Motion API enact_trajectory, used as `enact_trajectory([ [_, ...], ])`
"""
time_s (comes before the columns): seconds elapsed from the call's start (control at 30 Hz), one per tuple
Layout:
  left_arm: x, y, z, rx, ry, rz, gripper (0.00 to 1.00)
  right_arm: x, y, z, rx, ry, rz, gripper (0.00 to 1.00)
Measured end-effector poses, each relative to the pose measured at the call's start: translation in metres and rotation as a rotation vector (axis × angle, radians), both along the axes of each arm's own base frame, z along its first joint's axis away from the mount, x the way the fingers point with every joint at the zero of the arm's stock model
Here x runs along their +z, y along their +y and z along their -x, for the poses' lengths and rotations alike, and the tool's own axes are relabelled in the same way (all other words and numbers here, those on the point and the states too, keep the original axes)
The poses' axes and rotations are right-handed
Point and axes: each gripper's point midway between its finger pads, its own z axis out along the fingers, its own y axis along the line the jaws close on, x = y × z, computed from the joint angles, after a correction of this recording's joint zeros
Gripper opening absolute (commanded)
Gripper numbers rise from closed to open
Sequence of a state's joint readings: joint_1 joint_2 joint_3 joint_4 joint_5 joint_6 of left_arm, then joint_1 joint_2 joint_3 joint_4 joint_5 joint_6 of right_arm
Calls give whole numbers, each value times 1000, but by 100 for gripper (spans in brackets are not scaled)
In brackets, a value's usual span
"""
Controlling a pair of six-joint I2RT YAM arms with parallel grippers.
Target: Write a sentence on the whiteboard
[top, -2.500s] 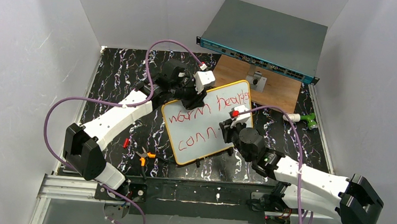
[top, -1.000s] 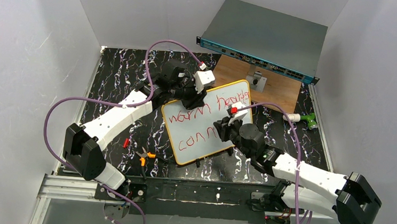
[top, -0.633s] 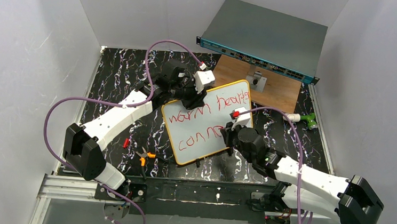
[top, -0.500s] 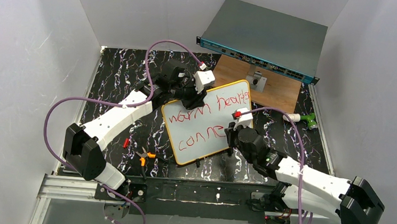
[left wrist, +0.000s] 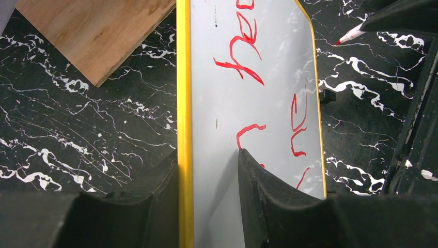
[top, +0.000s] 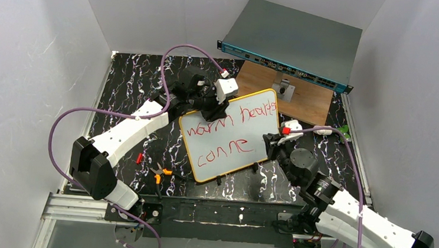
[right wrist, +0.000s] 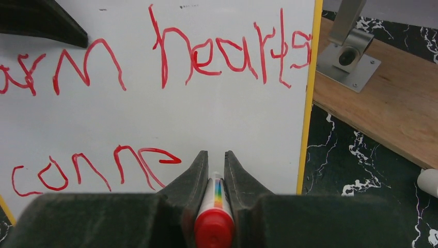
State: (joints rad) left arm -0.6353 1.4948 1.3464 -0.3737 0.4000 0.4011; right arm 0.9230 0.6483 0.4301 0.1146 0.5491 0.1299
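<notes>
The whiteboard (top: 229,160) is showing a smooth, glossy white face inside a yellow rim (left wrist: 184,103). The table (top: 131,87) is looking smooth, black with white marble veining. The far plank (top: 307,101) is showing matt, grained wood, and its bracket (right wrist: 347,54) is gleaming like brushed metal. The right gripper (right wrist: 215,153) is looking like matt black plastic, and the marker (right wrist: 214,227) like shiny red plastic.

New "e" in the sentence (top: 227,146) — right claw (top: 269,141), marker (right wrist: 213,194) farther right, at whiteboard (top: 221,167) edge.

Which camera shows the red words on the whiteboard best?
Right wrist view: the red lettering fills it, large and sharp, though "warm" is cut off. Top view shows both lines whole but tiny. Left wrist view catches only a few strokes.
</notes>
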Motion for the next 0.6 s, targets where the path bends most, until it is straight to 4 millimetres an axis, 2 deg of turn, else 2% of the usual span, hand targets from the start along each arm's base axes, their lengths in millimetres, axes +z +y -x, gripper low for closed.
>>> enact_trajectory([
  [0.17, 0, 0, 0, 0, 0, 0, 0, 5, 0, -1, 0, -17, -5, 1],
  [0.43, 2, 0, 2, -6, -9, 1, 0, -18, -4, -15, -54, 41, 63, 1],
  [0.6, 3, 0, 4, -10, -15, 3, 0, -17, -6, -27, -80, 52, 65, 1],
])
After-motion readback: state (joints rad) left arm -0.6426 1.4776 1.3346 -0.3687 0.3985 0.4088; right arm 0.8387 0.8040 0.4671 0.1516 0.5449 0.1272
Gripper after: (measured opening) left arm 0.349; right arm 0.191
